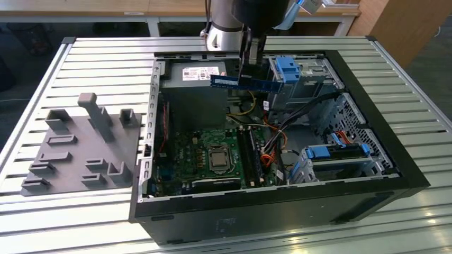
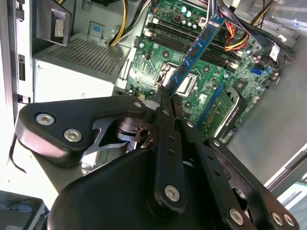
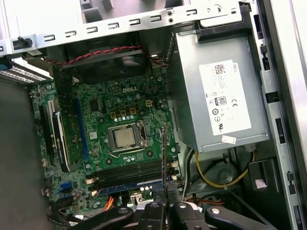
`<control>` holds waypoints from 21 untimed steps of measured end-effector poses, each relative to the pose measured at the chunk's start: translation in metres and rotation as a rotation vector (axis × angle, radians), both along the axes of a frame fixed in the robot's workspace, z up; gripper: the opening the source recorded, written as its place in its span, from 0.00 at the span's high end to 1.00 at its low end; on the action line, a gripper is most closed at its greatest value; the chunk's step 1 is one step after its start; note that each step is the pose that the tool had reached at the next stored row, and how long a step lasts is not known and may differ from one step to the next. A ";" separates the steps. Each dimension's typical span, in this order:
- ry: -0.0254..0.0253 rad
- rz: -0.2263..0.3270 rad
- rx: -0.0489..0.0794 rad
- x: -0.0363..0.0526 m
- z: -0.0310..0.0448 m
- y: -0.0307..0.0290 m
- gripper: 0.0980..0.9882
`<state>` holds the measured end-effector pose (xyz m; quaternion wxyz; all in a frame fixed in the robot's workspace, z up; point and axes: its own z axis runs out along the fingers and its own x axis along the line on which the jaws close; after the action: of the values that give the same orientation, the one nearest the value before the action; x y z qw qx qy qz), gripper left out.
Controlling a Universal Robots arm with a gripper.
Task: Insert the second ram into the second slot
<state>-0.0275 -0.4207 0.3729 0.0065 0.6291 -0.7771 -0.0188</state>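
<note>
While the pincer [image 1: 250,74] pinches the second ram [image 1: 227,81] above the case [image 1: 268,219], cables [image 1: 272,144] crowd beside the slots [image 1: 249,153].

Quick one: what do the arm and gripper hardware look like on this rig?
The arm is a silver-grey cylindrical link with a black wrist section. The gripper is matte black, and its fingers are jointed linkage bars with rounded ends, pinned by silver screws.

Open space lies above the memory slots [image 1: 248,153], with loose cables [image 1: 300,111] just beside and the power supply [image 1: 194,82] at one end.
</note>
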 end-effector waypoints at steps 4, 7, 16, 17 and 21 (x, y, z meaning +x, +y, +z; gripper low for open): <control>0.0000 -0.019 0.000 0.0000 0.0000 0.0000 0.96; 0.0000 -0.031 0.000 0.0000 0.0000 0.0000 0.96; 0.0000 -0.069 0.000 0.0000 0.0000 0.0000 0.96; 0.0000 -0.072 0.000 0.0000 0.0000 0.0000 0.96; 0.0000 -0.086 0.000 0.0000 0.0000 0.0000 0.96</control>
<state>-0.0275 -0.4207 0.3729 0.0057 0.5952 -0.8034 -0.0190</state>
